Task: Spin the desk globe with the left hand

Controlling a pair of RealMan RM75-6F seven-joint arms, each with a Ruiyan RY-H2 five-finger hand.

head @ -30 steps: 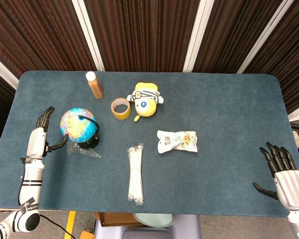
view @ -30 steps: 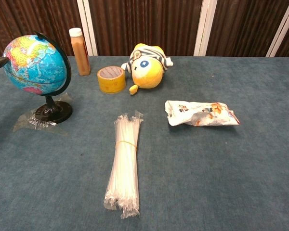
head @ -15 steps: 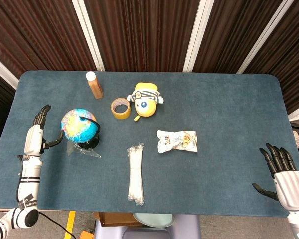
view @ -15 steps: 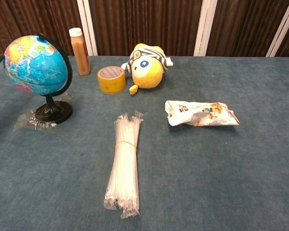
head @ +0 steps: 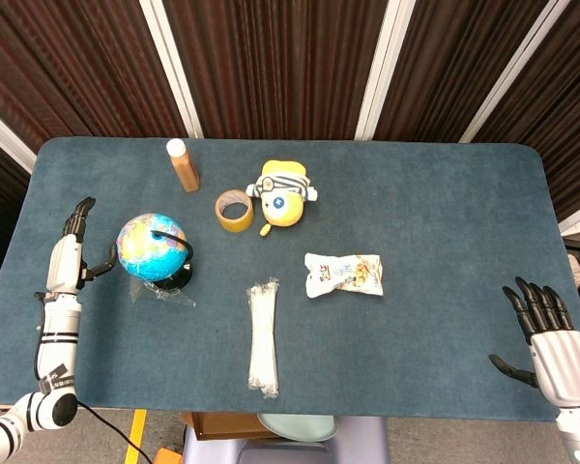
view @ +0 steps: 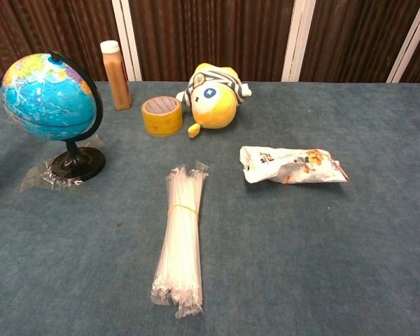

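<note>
The desk globe [head: 153, 247], blue with coloured land and a black arc and base, stands on a scrap of clear plastic [head: 164, 294] at the table's left. In the chest view the globe [view: 49, 97] is at the far left, showing mostly blue ocean. My left hand [head: 70, 253] is just left of it, fingers straight and apart, thumb pointing at the globe's side; whether the thumb touches cannot be told. It holds nothing. My right hand [head: 551, 333] rests open at the table's near right corner, far from the globe.
Behind the globe stand a brown bottle [head: 183, 165], a tape roll [head: 234, 210] and a yellow plush toy [head: 282, 194]. A snack packet [head: 343, 275] and a bundle of clear straws [head: 262, 336] lie mid-table. The table's left edge [head: 10, 253] is close to my left hand.
My left hand has drawn back to the left, away from the globe. The globe has turned: its face in the chest view now shows more blue ocean. The right hand is still.
</note>
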